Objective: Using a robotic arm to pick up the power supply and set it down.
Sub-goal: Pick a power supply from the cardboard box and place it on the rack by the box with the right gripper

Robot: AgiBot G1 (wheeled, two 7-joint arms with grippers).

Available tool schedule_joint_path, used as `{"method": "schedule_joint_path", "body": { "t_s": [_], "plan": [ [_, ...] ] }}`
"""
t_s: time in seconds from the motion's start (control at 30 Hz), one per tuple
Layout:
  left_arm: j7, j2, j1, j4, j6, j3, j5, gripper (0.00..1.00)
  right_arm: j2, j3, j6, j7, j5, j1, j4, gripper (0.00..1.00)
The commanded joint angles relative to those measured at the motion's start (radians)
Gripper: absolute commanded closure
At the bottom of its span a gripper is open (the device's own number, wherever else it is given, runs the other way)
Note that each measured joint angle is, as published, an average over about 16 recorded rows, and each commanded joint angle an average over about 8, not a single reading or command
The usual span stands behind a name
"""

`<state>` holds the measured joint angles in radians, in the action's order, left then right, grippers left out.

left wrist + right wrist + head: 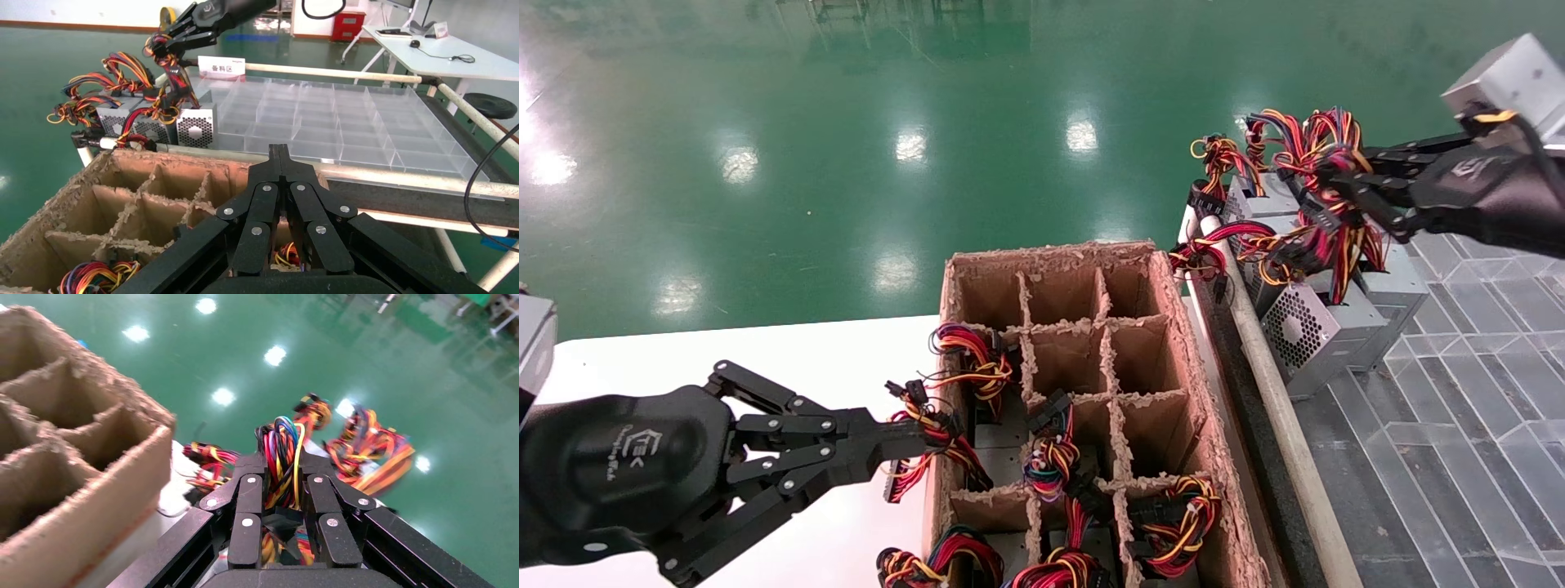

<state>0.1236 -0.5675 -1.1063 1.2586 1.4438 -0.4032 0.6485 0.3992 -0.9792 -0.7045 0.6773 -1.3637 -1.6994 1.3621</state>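
Several grey power supplies stand at the far left corner of the clear tray on the right. The nearest power supply [1307, 327] [196, 125] shows its honeycomb grille. Its red-yellow-black wire bundle [1324, 220] [280, 447] runs up into my right gripper [1324, 175] [281, 462] [164, 48], which is shut on the wires above the units. The unit's body still looks to rest on the tray. My left gripper [919, 437] [278, 153] is shut with nothing between its tips, beside the cardboard box's left wall, close to loose wires.
The brown cardboard divider box [1050, 253] [153, 162] [92, 478] stands between the arms, with more wired units in its nearer cells. A white tube rail [1279, 408] edges the clear divided tray [1459, 408] [336, 116]. The white table [764, 351] lies to the left, green floor beyond.
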Motion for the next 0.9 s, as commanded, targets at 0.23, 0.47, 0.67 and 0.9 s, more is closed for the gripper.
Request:
{"method": "schedule_joint_path", "body": {
  "t_s": [0.23,0.47,0.67,0.9],
  "plan": [
    [0.0,0.0,0.0,0.0,0.0,0.0,0.0,1.0,0.011,0.005,0.0,-0.013,0.036,0.012,0.0,1.0],
    [0.0,0.0,0.0,0.0,0.0,0.0,0.0,1.0,0.019,0.007,0.004,-0.028,0.056,0.023,0.0,1.0],
    [0.0,0.0,0.0,0.0,0.0,0.0,0.0,1.0,0.025,0.005,-0.011,-0.046,0.062,0.025,0.0,0.52],
    [0.0,0.0,0.0,0.0,0.0,0.0,0.0,1.0,0.026,0.01,-0.03,-0.068,0.084,0.025,-0.001,0.0]
  ]
}}
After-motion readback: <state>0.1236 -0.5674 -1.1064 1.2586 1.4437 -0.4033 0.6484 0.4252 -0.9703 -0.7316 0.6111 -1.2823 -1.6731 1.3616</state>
